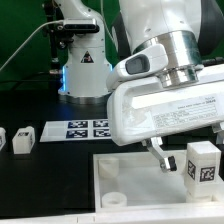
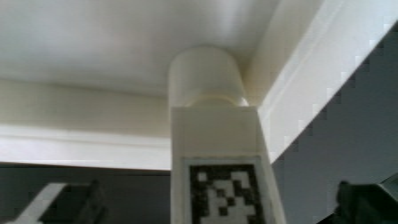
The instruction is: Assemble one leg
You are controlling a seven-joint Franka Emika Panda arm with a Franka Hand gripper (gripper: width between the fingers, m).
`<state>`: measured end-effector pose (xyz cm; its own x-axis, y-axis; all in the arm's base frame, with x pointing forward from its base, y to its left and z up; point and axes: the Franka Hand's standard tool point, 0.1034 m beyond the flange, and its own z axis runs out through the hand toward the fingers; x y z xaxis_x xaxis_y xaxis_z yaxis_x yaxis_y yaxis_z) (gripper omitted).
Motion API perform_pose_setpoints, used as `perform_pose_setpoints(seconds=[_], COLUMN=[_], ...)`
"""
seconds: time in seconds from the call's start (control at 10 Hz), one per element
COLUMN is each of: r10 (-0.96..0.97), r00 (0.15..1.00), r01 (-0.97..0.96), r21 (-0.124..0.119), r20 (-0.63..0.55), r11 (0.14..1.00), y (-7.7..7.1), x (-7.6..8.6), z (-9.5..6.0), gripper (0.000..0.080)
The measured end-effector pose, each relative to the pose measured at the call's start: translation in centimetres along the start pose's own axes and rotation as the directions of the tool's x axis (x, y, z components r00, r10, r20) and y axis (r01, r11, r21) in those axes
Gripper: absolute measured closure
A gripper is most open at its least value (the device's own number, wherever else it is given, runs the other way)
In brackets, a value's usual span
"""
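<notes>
A white leg point(image 1: 201, 165) with a black-and-white tag stands upright at the exterior view's right, on or just beside the large white square tray point(image 1: 135, 175). In the wrist view the leg point(image 2: 221, 150) fills the middle, the tray's round corner socket beyond it. My gripper point(image 2: 217, 208) is open, with a dark finger point(image 2: 64, 203) on each side of the leg and a clear gap to it on both sides. In the exterior view only one dark finger point(image 1: 158, 150) shows under the hand, left of the leg.
Two more small white tagged legs point(image 1: 23, 138) point(image 1: 2, 140) stand on the black table at the exterior view's left. The marker board point(image 1: 85, 128) lies behind the tray. A round corner socket point(image 1: 117, 198) shows in the tray. The arm's base point(image 1: 83, 70) stands at the back.
</notes>
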<state>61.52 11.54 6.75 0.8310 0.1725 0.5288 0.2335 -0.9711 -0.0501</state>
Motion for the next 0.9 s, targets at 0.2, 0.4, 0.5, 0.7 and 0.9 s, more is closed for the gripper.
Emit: perform_pose_setpoints(seconds=[0.2, 0.4, 0.5, 0.7, 0.9], r10=[0.001, 0.005, 0.006, 0.016, 0.025], r00=[1.0, 0.998, 0.996, 0.985, 0.935], r01=[-0.001, -0.006, -0.007, -0.023, -0.055], r21=[-0.001, 0.007, 0.016, 0.038, 0.075], r20=[0.001, 0.064, 0.088, 0.172, 0.353], r11=[1.0, 1.0, 1.0, 0.999, 0.996], y=[0.1, -0.1, -0.7, -1.3, -2.0], x=[0.0, 0.4, 1.1, 2.4, 2.2], z=[-0.1, -2.3, -3.3, -4.4, -4.3], gripper=[0.015, 0.015, 0.015, 0.015, 0.015])
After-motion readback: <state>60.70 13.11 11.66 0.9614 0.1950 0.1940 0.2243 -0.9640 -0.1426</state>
